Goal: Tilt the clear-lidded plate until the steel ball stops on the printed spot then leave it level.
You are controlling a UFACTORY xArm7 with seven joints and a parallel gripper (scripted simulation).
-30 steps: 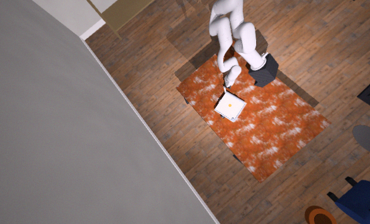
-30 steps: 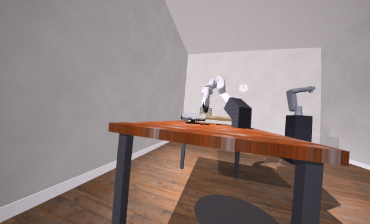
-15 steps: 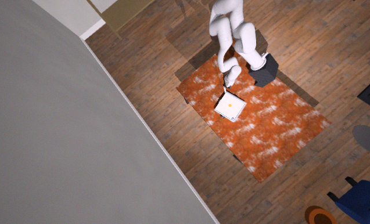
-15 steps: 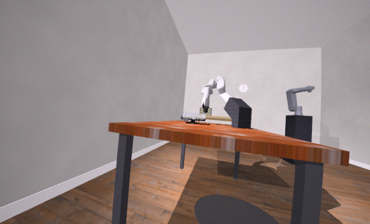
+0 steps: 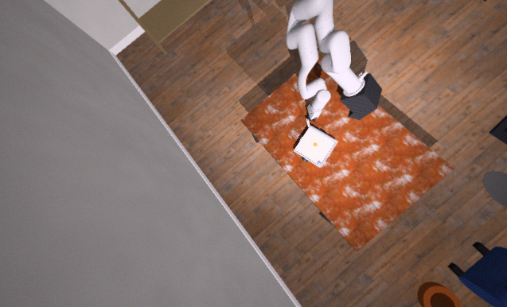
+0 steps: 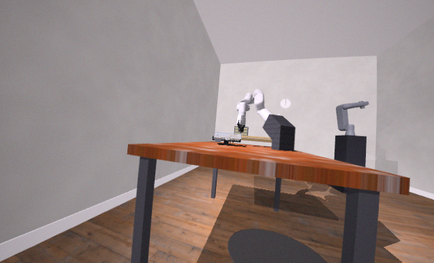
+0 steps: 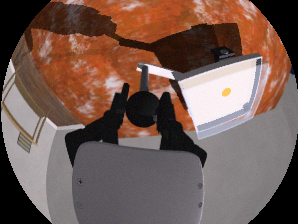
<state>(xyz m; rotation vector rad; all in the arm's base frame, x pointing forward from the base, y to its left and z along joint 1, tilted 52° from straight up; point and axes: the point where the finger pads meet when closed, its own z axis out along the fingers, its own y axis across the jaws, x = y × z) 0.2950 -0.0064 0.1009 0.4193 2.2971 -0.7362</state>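
Observation:
The clear-lidded plate (image 5: 315, 146) is a white square on a small stand on the orange table top, with the orange printed spot (image 5: 315, 144) near its middle. It also shows in the wrist view (image 7: 220, 92) with the spot (image 7: 226, 91), and side-on in the exterior view (image 6: 227, 137). A thin handle runs from the plate's near corner to a black knob (image 7: 143, 107). My gripper (image 7: 144, 95) (image 5: 310, 119) is shut on that knob, just off the plate's corner. I cannot make out the steel ball in any view.
The arm's dark pedestal (image 5: 360, 97) stands on the table right of the plate. A second grey arm on a dark pedestal (image 6: 349, 136) stands beyond the table. The table's left edge (image 5: 255, 131) lies close to the plate. A blue chair (image 5: 497, 274) is on the floor.

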